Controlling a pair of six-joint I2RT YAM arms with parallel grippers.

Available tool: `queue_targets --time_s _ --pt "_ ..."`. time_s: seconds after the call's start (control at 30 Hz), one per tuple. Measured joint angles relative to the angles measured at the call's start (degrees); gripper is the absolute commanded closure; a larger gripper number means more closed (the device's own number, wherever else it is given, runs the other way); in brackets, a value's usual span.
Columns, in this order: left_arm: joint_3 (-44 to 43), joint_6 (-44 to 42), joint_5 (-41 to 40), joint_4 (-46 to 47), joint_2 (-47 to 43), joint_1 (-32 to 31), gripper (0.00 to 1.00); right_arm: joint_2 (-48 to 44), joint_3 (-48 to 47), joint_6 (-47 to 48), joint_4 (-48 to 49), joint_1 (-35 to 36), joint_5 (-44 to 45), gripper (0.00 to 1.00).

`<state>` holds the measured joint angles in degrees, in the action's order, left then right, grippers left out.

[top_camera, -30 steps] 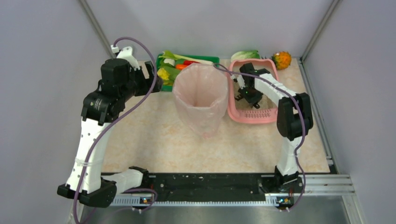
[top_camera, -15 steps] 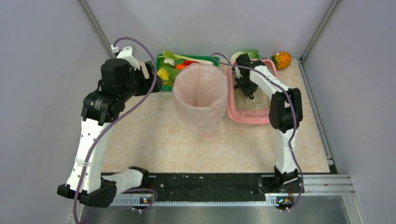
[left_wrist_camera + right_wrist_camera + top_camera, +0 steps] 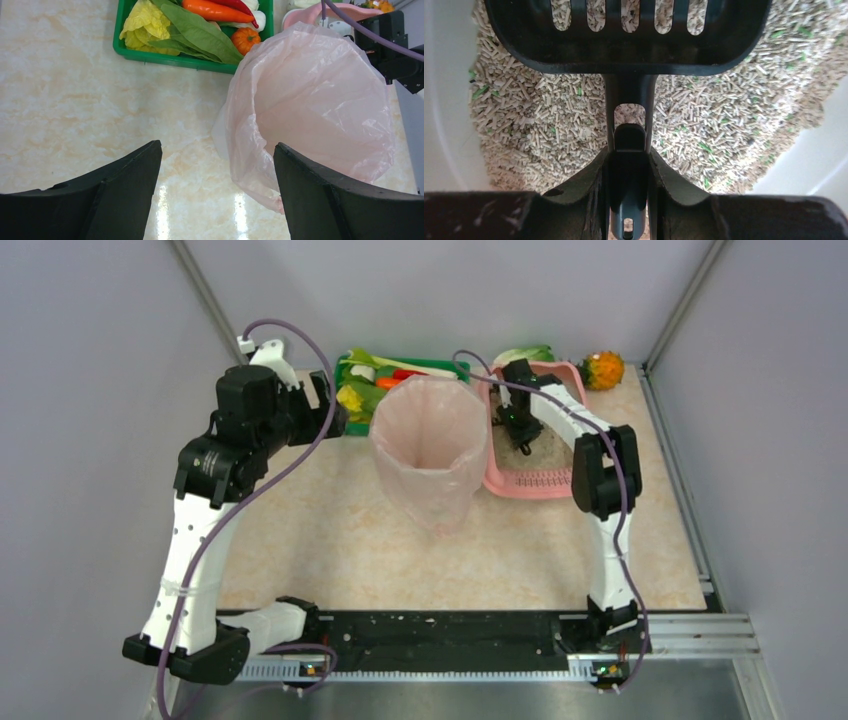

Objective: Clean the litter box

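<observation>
The right tool (image 3: 629, 150) is pinching the handle of a dark slotted scoop (image 3: 629, 50), holding its head over the litter (image 3: 549, 130) inside the pink litter box (image 3: 530, 485), which is sitting at the far right of the bench (image 3: 330, 540), just beside the bag-lined bin (image 3: 320, 100). The left tool (image 3: 217, 147) is hanging spread wide, gripping nothing, above the bench near the green vegetable tray (image 3: 150, 54).

A green vegetable tray (image 3: 170, 59) sits just behind the pink bag-lined bin (image 3: 432, 502).
</observation>
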<state>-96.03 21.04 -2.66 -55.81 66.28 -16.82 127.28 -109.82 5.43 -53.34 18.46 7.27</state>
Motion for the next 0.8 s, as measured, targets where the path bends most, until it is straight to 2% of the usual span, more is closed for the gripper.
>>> queue_targets --time_s 0.17,0.37,0.8 --pt "0.0 0.0 -0.1 0.0 0.0 0.0 0.13 -4.1 13.1 -2.1 13.9 -0.9 -2.5 1.0" --pt "0.0 0.0 -0.4 0.1 0.0 0.0 0.13 -13.7 27.6 -2.5 24.0 -3.0 -4.1 1.0" --pt "2.7 0.0 0.0 2.9 -1.5 0.0 0.13 -32.9 40.2 -1.4 34.5 -8.9 -12.2 1.0"
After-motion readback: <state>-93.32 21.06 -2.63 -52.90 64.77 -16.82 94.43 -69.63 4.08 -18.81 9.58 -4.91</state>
